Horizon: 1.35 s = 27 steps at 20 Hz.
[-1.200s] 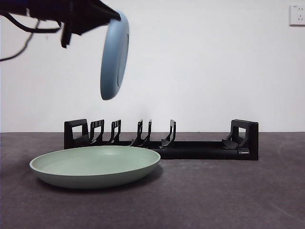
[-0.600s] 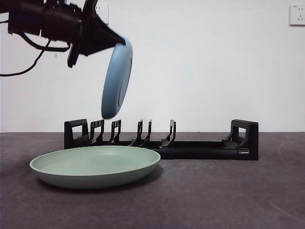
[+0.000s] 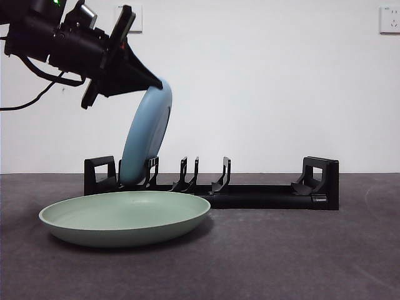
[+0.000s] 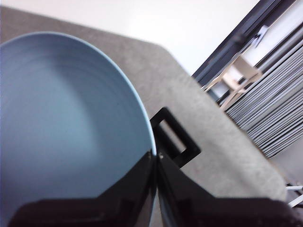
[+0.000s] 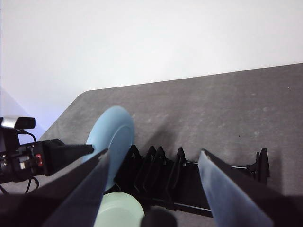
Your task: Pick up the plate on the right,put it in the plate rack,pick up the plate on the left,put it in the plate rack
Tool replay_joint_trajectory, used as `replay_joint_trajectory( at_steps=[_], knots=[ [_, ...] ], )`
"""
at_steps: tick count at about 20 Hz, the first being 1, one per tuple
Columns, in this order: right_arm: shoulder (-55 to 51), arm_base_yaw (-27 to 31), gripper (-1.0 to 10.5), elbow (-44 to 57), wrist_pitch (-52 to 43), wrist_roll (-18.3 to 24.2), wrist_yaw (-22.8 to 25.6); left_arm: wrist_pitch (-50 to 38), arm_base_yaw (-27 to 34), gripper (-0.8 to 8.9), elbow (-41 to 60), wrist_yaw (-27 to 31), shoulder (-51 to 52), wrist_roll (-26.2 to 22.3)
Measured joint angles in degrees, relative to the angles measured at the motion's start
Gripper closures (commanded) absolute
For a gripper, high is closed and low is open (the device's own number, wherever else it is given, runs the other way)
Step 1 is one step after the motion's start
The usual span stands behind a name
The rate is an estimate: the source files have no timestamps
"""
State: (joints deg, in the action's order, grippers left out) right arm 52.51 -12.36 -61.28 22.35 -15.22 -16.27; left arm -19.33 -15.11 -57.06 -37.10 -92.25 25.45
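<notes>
A dark grey table (image 3: 300, 250) runs back to a plain white wall (image 3: 269, 81), which carries a socket plate at its upper right corner in the front view.

Going from left to right in the front view: the left gripper (image 3: 155, 82) comes in from the upper left, big and dark, and its two jaws are pinched together on the upper rim of the blue plate (image 3: 146, 134). That plate hangs below the gripper, standing on edge and tilted, its top leaning to the right. Its lower edge has reached the left end of the plate rack (image 3: 212, 184), down among the first upright prongs just beside the left end block; whether it already rests on the rack's base cannot be told. In the left wrist view the same gripper (image 4: 156, 158) clamps the plate's rim, with the blue plate (image 4: 66, 123) filling the left half of the picture and one end block of the rack just past it.

Below the left gripper and nearer the camera, the green plate (image 3: 125, 217) lies flat on the table in front of the rack's left half.

The right gripper (image 5: 151, 161) hangs high, well apart from the rack, its jaws spread wide and holding nothing. From there the blue plate (image 5: 113, 139), the plate rack (image 5: 189, 177) and the green plate (image 5: 120, 213) all show beneath it.
</notes>
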Motion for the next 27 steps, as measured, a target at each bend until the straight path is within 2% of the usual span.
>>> replay_joint_trajectory(
  at_steps=[4,8,10,11,16,19,22,27],
  knots=[
    [0.02,0.00,6.3,0.00,0.04,0.00,-0.02,4.00,-0.59,7.86,0.00,3.21,0.00,-2.82],
    [0.04,0.00,6.3,0.00,0.42,0.02,-0.02,8.17,-1.40,5.84,-0.44,6.75,0.22,-6.58],
    [0.07,0.00,6.3,0.00,0.79,0.02,0.00,9.14,-1.40,4.65,-0.35,6.99,0.02,-8.04],
    [0.13,0.00,6.3,0.00,1.25,0.02,-0.02,9.05,-1.42,4.37,-0.35,6.99,0.00,-8.59],
    [1.03,0.00,6.3,0.00,3.04,0.02,-0.22,9.25,-1.57,4.35,-0.35,6.99,0.79,-10.19],
    [2.40,-0.46,6.3,0.00,5.03,0.02,-0.42,10.05,-2.19,4.35,-0.35,7.23,4.24,-13.31],
    [4.61,-1.38,6.4,-0.02,6.93,0.17,-3.82,11.85,-3.63,4.35,-0.35,8.79,9.81,-17.77],
    [10.19,-3.17,6.4,-0.02,8.37,1.40,-11.80,20.26,-7.85,4.36,-0.37,18.36,19.87,-29.90]
  ],
)
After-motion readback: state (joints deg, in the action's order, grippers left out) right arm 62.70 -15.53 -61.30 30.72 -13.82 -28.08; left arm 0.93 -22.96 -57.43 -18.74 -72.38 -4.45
